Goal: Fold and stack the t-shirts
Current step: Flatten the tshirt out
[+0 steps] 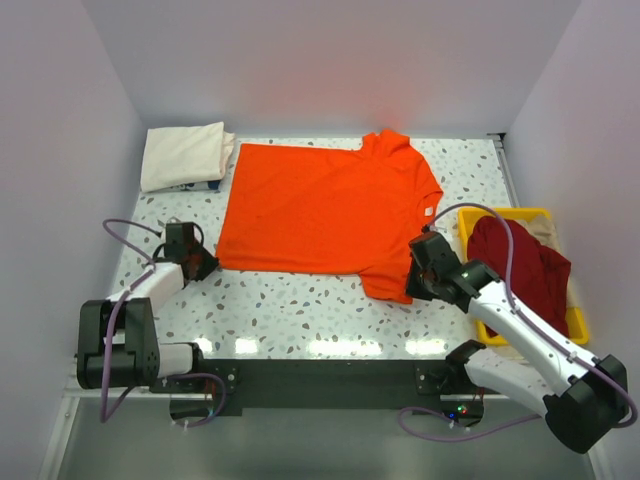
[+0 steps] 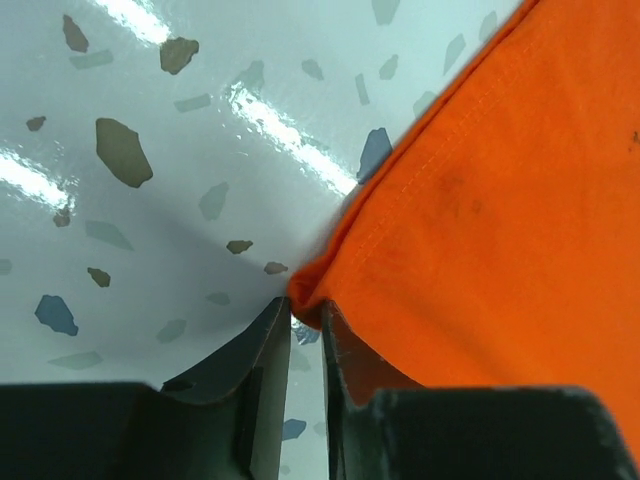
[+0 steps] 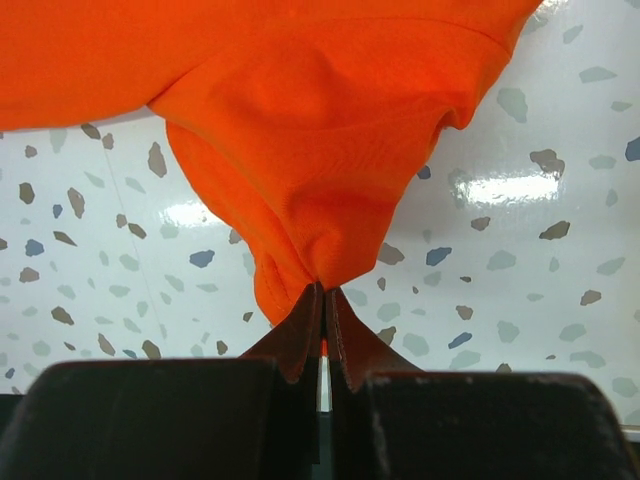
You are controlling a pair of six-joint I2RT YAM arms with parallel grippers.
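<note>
Looks like first fold time: the orange shirt [image 1: 325,205] lies flat on the bench [image 1: 300,320]. Your right fingers [image 3: 295,345] pinch its sleeve [image 1: 390,285] at 4 o'clock. Your left fingers [image 2: 262,352] sit at the 8 o'clock corner [image 2: 305,290], can't tell if they've got it. Secure that before lifting.

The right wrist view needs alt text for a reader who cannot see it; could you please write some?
The right hand, its two dark fingers shut together, pinches a bunched fold of the orange t-shirt, seen from just behind the fingers. The cloth spreads across the top of the picture above a glossy white speckled table.
</note>
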